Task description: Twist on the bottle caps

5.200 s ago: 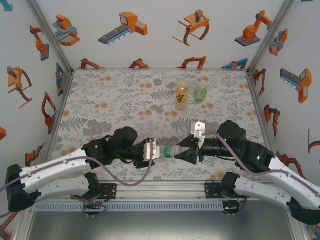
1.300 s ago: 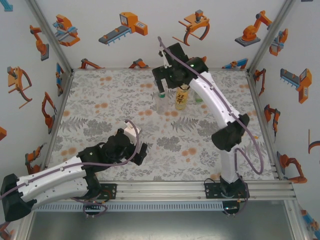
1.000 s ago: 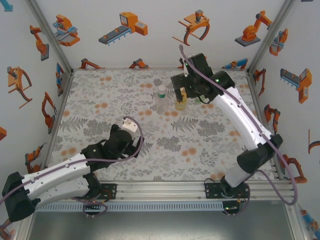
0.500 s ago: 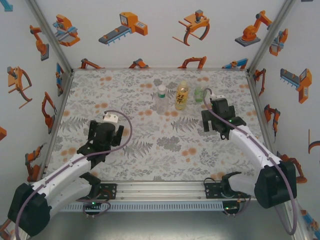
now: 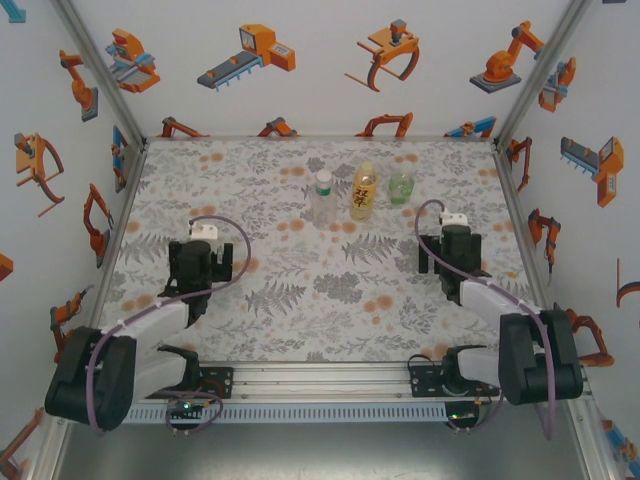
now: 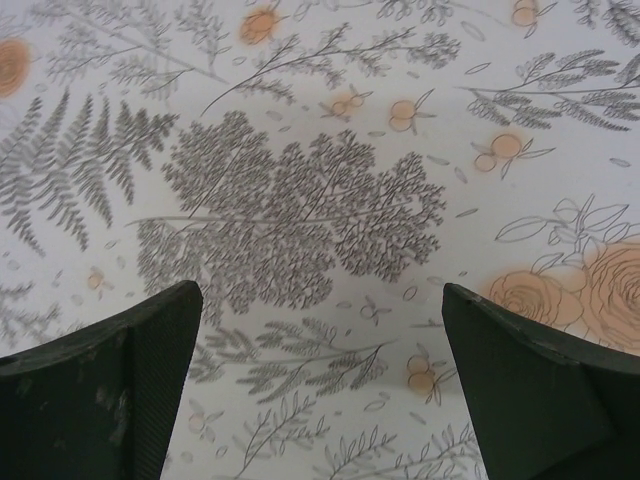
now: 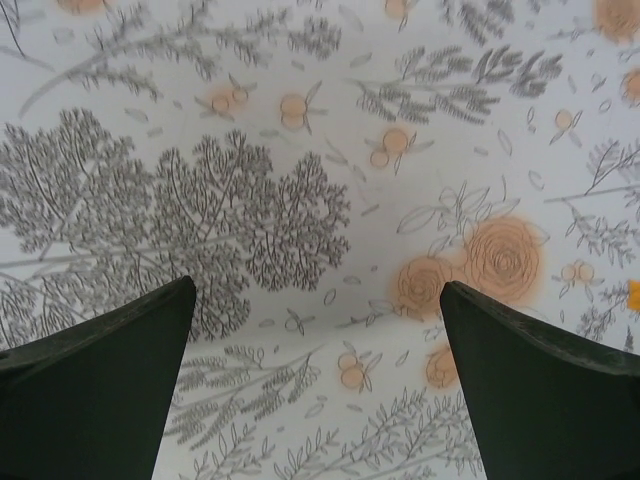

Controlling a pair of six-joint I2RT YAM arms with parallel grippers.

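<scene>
Three bottles (image 5: 364, 192) upright in a row; L hand (image 6: 320, 295) & R hand (image 7: 318, 288) wide open, empty.

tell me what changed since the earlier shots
The right hand carried the clear bottle from the near edge to the back, left of the amber bottle, and released it. It and the left hand drew back, both open. Amber and green bottle unmoved.

Left claw (image 6: 320, 300) and right claw (image 7: 315, 290), jaws spread wide, facing down.
</scene>
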